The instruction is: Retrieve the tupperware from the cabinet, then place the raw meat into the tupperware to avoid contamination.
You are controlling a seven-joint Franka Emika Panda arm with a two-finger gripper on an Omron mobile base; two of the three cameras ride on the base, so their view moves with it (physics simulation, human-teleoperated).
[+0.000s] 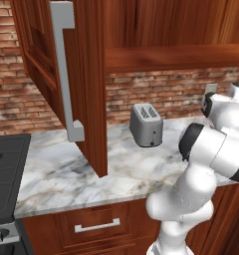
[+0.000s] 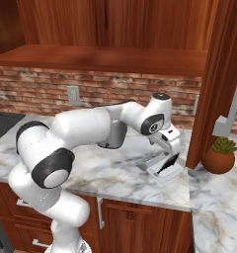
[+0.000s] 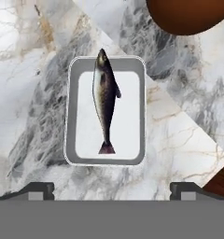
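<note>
The tupperware (image 3: 106, 111), a shallow white rimmed box, rests on the marble counter (image 3: 30, 93). Inside it lies the raw meat (image 3: 105, 98), a slender dark fish stretched lengthwise with its forked tail toward me. My gripper (image 3: 113, 190) hovers above the box, open, fingertips (image 3: 41, 189) set wide apart with nothing between them. From the right base view the gripper (image 2: 166, 148) hangs just over the tupperware (image 2: 160, 172), close to the cabinet's open door (image 2: 219, 74). On the left, another door of the cabinet (image 1: 86, 74) stands open over the counter.
A grey toaster (image 1: 146, 124) stands at the back of the counter. A potted plant (image 2: 220, 155) sits right of the tupperware; its brown pot (image 3: 188, 14) is near the box. A stove (image 1: 7, 169) borders the counter's left end, a drawer (image 1: 96, 224) below.
</note>
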